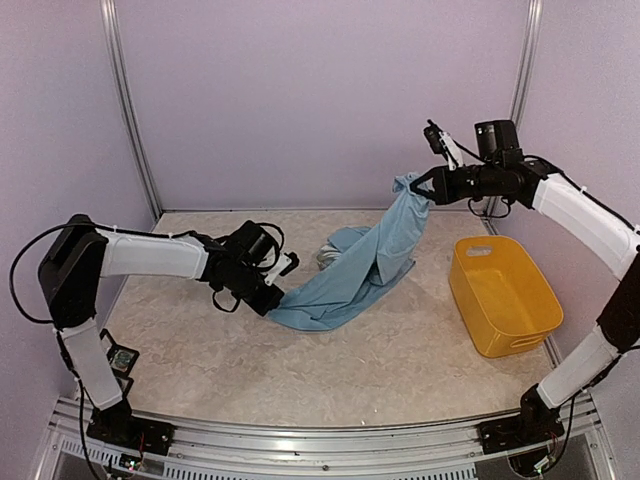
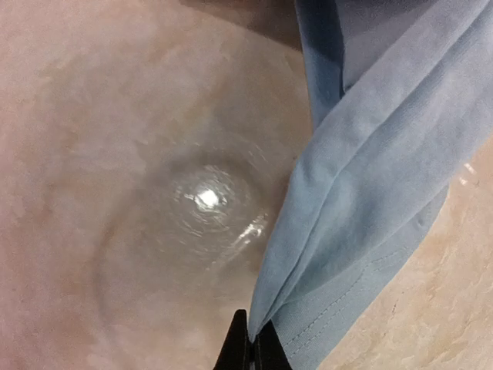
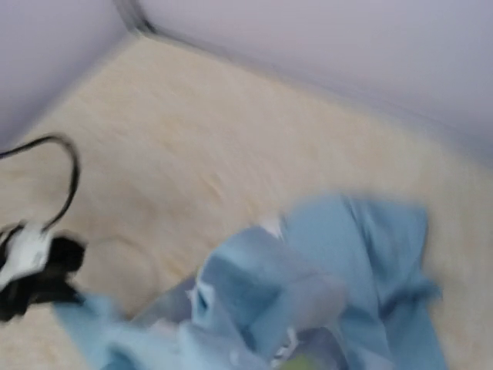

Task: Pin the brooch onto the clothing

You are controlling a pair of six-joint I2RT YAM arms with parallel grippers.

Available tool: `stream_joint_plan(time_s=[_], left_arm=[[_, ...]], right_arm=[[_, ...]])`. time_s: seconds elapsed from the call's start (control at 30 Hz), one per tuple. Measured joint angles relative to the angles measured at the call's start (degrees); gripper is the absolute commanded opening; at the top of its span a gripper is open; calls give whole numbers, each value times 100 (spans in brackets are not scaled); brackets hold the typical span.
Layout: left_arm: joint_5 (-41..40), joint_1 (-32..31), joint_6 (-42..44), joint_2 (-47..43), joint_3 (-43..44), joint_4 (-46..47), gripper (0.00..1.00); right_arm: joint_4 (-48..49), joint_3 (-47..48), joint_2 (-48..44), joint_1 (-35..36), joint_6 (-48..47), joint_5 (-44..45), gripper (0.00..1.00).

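**Blue shirt (image 1: 350, 270) strung up, no pin on it yet**

Progress: early, by my read. Brooch not seen in any view, neither on the cloth nor on the table (image 1: 400, 370), so can't say where it is. Pinning not done. What's left: get the shirt down flat w/ chest up, find the brooch, fix it on.

Grip: my left gripper (image 1: 274, 287) is low at the table, fingers pressed together on a hem corner; left wrist cam shows the stitched edge running right into the closed tips. My right gripper (image 1: 428, 188) is up high at far right. Its wrist cam is blurred and shows no fingers, but cloth hangs from it in the top view, so I take it as clamped on the shirt too.

Lie of the shirt: bunched into a twisted band. Long axis runs diagonal, from the low near-left end up to the high far-right end. Middle sags and rests on the table. Lettering not readable; only white/green flecks show in the right wrist cam. Which face is up: can't tell.

Yellow bin (image 1: 497, 347) sits to the right, apart from the shirt.
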Motion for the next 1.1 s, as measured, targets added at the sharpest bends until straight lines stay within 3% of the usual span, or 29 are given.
stream_joint_plan(time_s=[0.17, 0.4, 0.5, 0.63, 0.73, 0.9, 1.0, 1.1], left_arm=[[-855, -245, 269, -1572, 1047, -651, 0], [-1366, -2063, 994, -3974, 2286, -518, 0], [-1749, -2105, 1130, -4527, 2448, -516, 0], [-2286, -2100, 1255, -4664, 2487, -573, 0], [-2249, -1668, 1224, -4426, 2402, -691, 0], [-1556, 391, 883, -3512, 2444, -909, 0], [-1628, 1224, 780, -2472, 3152, -1193, 0], [-1915, 1453, 798, -1349, 4404, -1329, 0]], right_arm=[[-717, 1141, -876, -4, -671, -800, 0], [-1296, 2546, -2218, -2, -1200, -1888, 0], [-1379, 2992, -2422, -2, -1257, -2044, 0], [-1373, 2887, -2387, -2, -1250, -1882, 0], [-1346, 2566, -2044, -2, -1172, -1513, 0], [-1224, 2592, -597, -26, -1119, -800, 0], [-1078, 3058, 625, -131, -1119, -461, 0], [-946, 4076, 1698, -236, -1025, -186, 0]])
